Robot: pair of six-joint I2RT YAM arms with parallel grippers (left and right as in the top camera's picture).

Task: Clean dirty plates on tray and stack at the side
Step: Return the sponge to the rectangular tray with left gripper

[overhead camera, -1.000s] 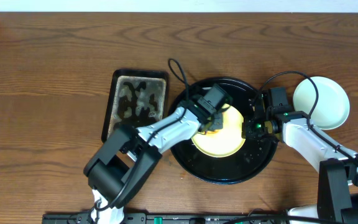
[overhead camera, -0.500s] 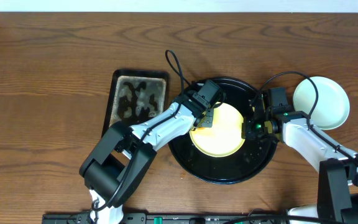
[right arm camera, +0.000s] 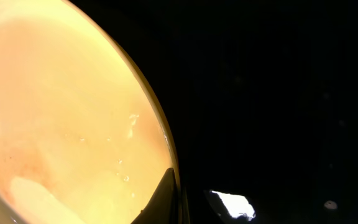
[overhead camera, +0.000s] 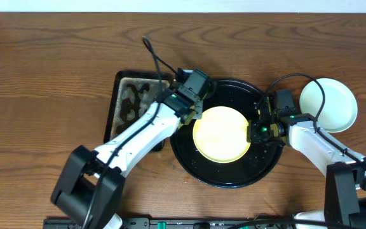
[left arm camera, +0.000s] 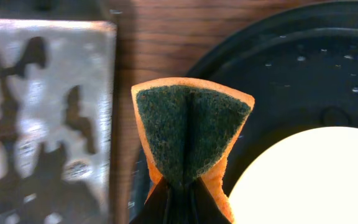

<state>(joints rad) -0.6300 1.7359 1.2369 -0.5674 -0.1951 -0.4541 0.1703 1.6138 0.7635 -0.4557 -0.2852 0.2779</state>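
A pale yellow plate lies in the large round black tray. It looks wet, with faint orange smears in the right wrist view. My right gripper is shut on the plate's right rim, one finger over its edge. My left gripper is shut on a folded orange sponge with a green scouring face. It hovers over the tray's left rim, off the plate. A pale mint-white plate sits on the table to the right of the tray.
A rectangular black sponge tray with wet, foamy patches stands just left of the round tray. It also shows in the left wrist view. A black cable loops behind the left wrist. The table is brown wood.
My left gripper has carried the sponge off the yellow plate, up and to the left, to the tray's left rim. The right gripper and the plate have not moved.
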